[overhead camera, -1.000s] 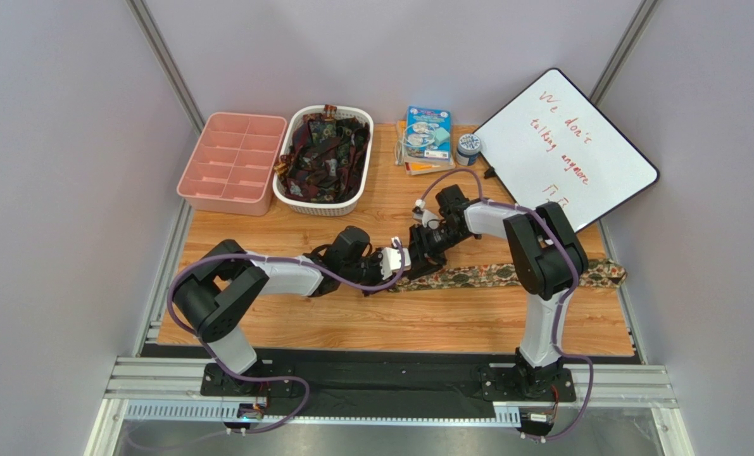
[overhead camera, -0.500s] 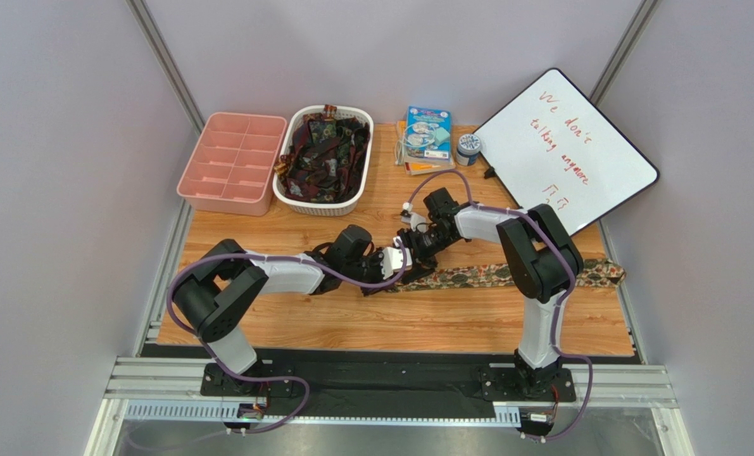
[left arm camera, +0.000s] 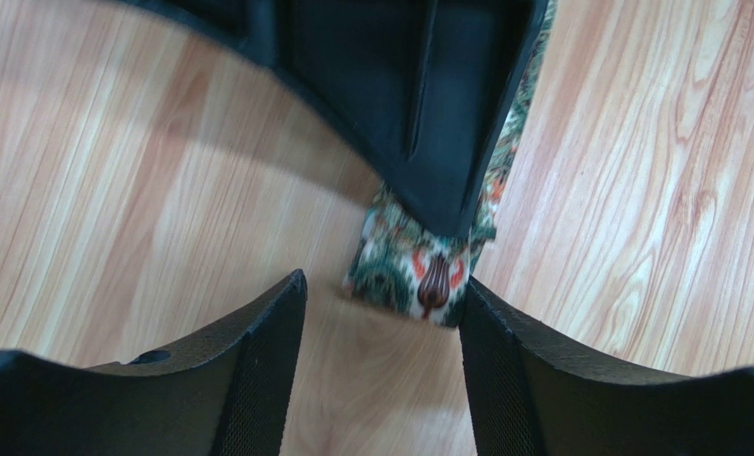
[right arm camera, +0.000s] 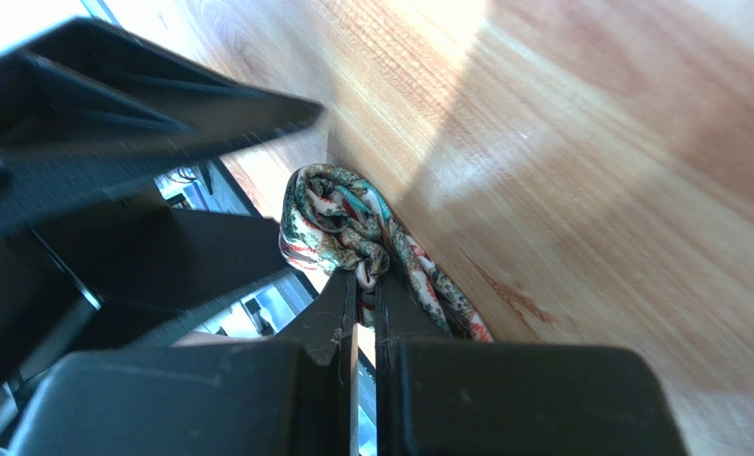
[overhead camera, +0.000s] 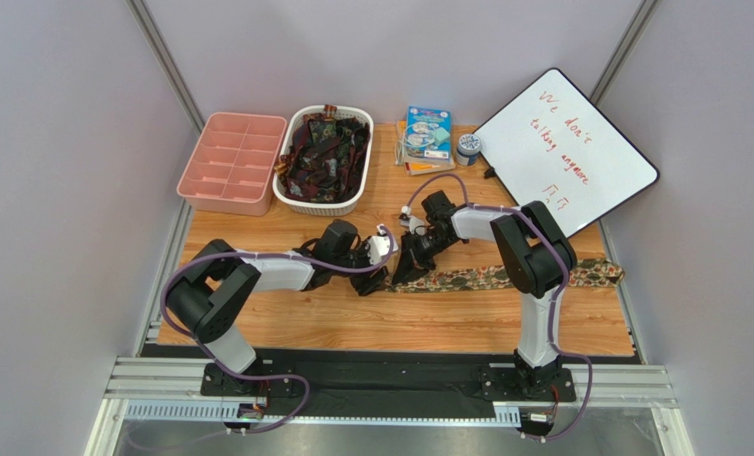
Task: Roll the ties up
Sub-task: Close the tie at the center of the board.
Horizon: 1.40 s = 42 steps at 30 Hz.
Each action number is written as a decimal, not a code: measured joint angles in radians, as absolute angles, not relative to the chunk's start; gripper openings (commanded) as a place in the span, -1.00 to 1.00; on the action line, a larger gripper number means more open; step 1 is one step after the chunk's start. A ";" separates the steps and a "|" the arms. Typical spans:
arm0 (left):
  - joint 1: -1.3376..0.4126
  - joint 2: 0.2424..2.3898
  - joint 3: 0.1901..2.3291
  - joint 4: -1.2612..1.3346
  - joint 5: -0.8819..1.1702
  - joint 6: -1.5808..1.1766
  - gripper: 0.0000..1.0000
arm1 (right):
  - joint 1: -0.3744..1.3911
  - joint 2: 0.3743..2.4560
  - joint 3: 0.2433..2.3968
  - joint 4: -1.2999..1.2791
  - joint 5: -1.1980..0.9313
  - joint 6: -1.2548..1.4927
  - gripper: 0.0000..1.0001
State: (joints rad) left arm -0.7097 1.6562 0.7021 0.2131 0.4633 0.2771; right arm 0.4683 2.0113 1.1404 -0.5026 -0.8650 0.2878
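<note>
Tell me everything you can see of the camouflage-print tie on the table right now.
The tie is a long, narrow fabric strip, olive and tan from above, with teal, red and cream paisley-like print close up. It lies flat across the wooden table, reaching toward its right edge. Its left end is bunched into a small fold, pinched by the shut right gripper. The left gripper is open, flanking that end without touching it.

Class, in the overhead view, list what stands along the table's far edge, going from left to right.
Pink divided tray → white basket of ties → stack of booklets → small round container → whiteboard.
</note>
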 measured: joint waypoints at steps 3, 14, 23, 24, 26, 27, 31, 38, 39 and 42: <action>-0.690 1.627 0.648 0.269 0.477 0.245 0.31 | 0.466 2.020 1.143 -0.505 -0.870 0.287 -1.00; -0.645 1.584 0.608 0.355 0.500 -0.146 0.32 | 0.456 2.048 1.155 -0.516 -0.905 0.303 -1.00; -0.631 1.459 0.619 0.226 0.463 -0.590 0.35 | 0.455 2.047 1.135 -0.471 -0.914 0.363 -1.00; -0.628 1.465 0.622 0.202 0.459 -0.620 0.34 | 0.455 2.046 1.131 -0.461 -0.916 0.370 -1.00; -0.625 1.488 0.633 0.151 0.447 -0.682 0.29 | 0.455 2.040 1.119 -0.439 -0.918 0.382 -1.00; -0.625 1.497 0.635 0.134 0.439 -0.704 0.27 | 0.455 2.038 1.115 -0.432 -0.918 0.387 -1.00; -0.616 1.527 0.637 0.114 0.433 -0.746 0.23 | 0.456 2.035 1.105 -0.403 -0.918 0.399 -1.00; -0.609 1.434 0.625 0.162 0.450 -0.613 0.41 | 0.458 2.035 1.105 -0.398 -0.928 0.356 -1.00; -0.609 1.415 0.624 0.170 0.451 -0.597 0.40 | 0.458 2.035 1.105 -0.398 -0.931 0.344 -1.00; -0.609 1.425 0.617 0.212 0.452 -0.599 0.36 | 0.458 2.035 1.100 -0.392 -0.940 0.320 -1.00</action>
